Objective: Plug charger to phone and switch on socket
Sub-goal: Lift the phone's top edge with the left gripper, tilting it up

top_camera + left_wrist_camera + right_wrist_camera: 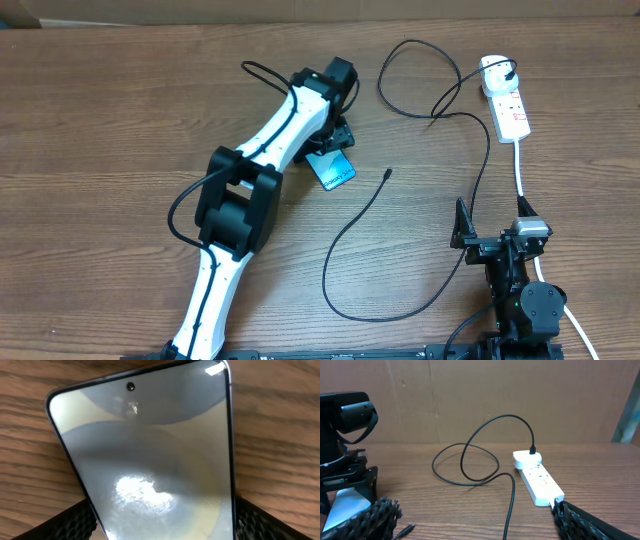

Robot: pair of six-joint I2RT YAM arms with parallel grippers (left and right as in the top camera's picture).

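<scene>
Left wrist: phone (160, 460) between fingers (70, 522)

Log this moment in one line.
left gripper: jaws flank phone, grip unclear | right gripper: open, empty | charger tip: free, not in phone | socket: switch unreadable

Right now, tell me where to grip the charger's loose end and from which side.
Grip the charger just behind its connector tip, coming straight down and straddling the cable. It is thin and lies flat on the table, with bare wood on either side.

the phone (160, 460) runs off the bottom edge; switches on the socket (508, 105) are too small to read.
</scene>
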